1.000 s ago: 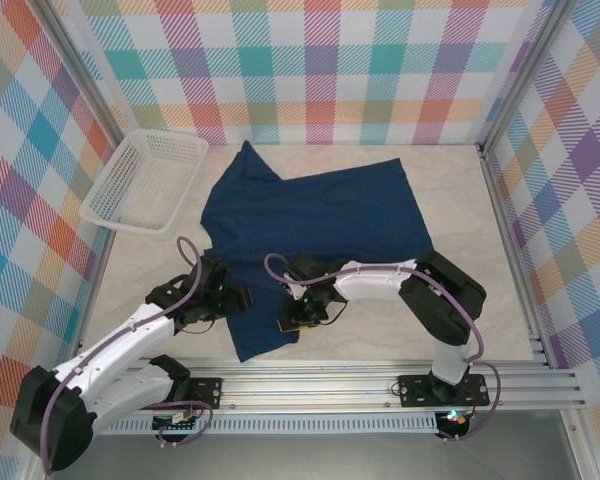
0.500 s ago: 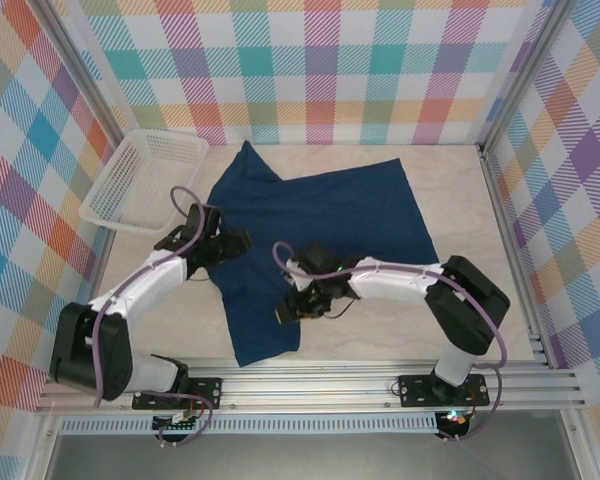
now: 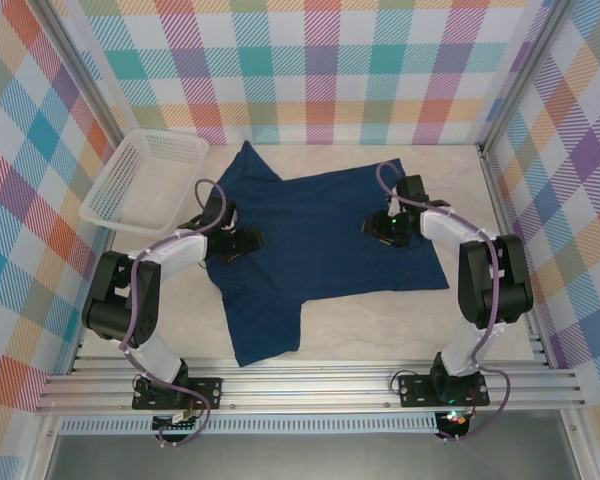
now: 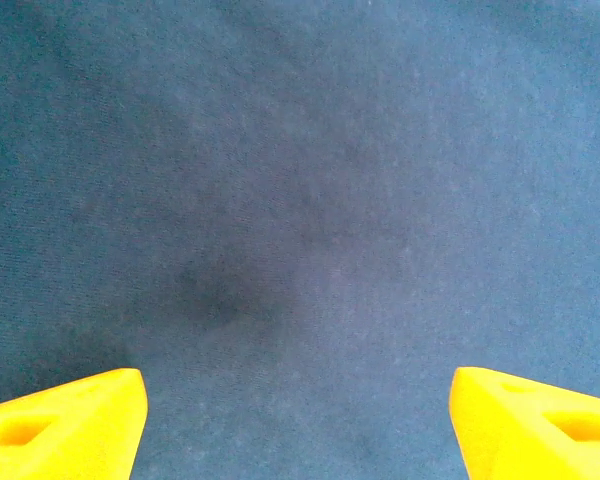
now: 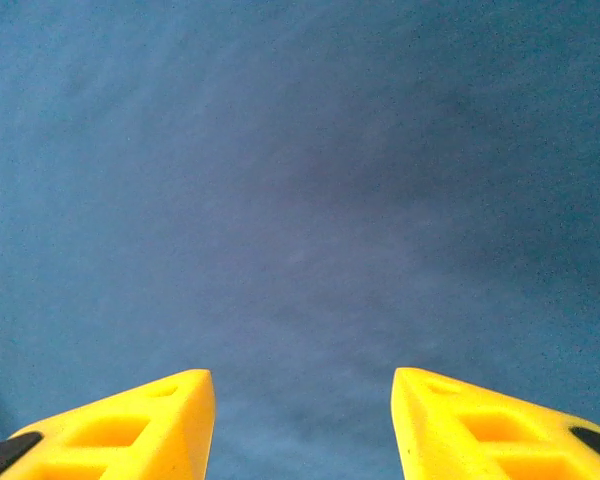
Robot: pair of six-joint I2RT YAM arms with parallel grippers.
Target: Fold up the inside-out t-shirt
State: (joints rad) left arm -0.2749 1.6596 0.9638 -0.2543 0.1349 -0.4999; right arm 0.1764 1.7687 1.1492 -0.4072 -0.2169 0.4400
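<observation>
The t-shirt (image 3: pixel 315 215) lies spread on the worktop (image 3: pixel 380 325) just beside the basket (image 3: pixel 145 180), with the left hand (image 3: pixel 245 240) wide and empty over its basket-side part and the right hand (image 3: pixel 375 228) half-parted and empty over the side away from the basket.

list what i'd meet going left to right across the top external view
white plastic mesh basket → left claw → right claw; both claws are over the dark navy blue cloth t-shirt, which spans them, so it has no single place in the order
</observation>
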